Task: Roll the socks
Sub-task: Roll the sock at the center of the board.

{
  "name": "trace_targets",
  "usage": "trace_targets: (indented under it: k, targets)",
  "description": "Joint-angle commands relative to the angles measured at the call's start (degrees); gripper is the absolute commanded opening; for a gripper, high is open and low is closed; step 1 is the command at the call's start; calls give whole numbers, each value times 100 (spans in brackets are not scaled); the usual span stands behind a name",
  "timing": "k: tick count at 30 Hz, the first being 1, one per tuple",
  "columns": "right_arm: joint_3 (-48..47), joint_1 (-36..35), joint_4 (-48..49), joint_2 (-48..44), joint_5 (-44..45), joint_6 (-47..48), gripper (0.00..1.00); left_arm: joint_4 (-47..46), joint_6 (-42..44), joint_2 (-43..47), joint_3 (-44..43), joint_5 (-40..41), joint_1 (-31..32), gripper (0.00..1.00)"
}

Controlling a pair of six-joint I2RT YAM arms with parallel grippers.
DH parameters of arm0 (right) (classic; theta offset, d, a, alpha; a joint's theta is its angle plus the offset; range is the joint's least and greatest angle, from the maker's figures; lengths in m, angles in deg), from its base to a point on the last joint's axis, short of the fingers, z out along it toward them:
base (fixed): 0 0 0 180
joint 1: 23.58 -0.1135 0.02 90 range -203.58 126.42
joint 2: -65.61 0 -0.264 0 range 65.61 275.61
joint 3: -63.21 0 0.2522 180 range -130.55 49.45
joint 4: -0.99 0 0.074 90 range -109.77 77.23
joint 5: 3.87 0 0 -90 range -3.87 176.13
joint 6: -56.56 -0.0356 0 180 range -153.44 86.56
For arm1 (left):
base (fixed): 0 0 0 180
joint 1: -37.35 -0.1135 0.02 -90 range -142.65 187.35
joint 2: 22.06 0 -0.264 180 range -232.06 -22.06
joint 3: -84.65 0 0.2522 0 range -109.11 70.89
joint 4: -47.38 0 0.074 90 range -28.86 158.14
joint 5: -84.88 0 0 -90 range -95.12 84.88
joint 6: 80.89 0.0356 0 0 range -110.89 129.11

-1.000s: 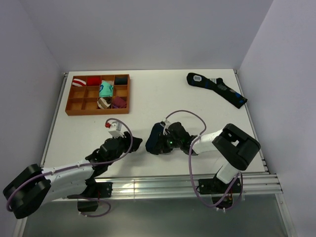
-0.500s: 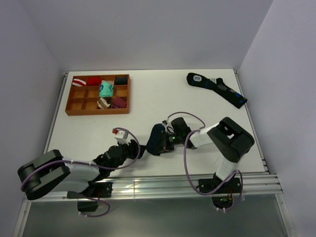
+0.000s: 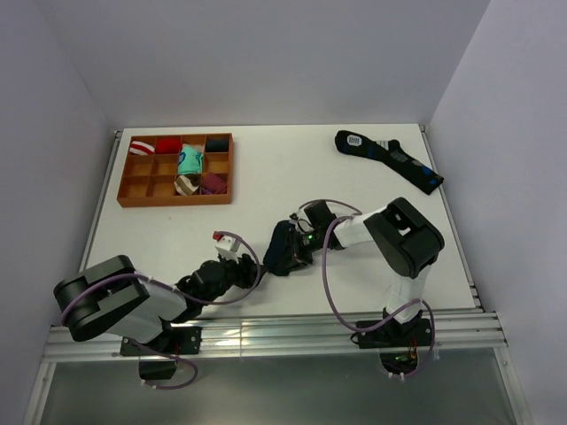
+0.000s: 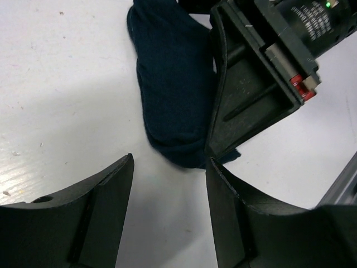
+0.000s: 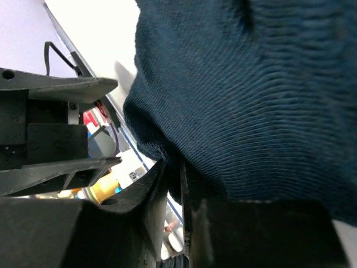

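While the right claw (image 3: 299, 254) pinches one edge of the socks (image 3: 280, 248), the left claw (image 3: 250, 267) stands spread just beside them, holding nothing. The socks lie near the middle of the near edge of the table (image 3: 292, 168). They look folded over but not tightly rolled, so I judge most of the rolling is left.

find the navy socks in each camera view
Top: socks lower centre, at the right tool.
Left wrist: socks top centre, left of that tool.
Right wrist: socks fill the upper right.
Shared landmark: the right tool, touching the socks in every view.
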Motion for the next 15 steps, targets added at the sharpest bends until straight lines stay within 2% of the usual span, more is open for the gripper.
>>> trace_targets:
  k: [1, 7, 15]
  targets:
    - [-183, 100, -704, 180, 92, 292, 20, -515, 161, -201, -151, -94, 37, 61]
    - [-350, 144, -1151, 347, 38, 450, 14, -813, 126, -605, -212, -85, 37, 63]
    - [-429, 197, -1345, 382, 83, 582, 13, -560, 258, -913, -555, 55, 98, 62]
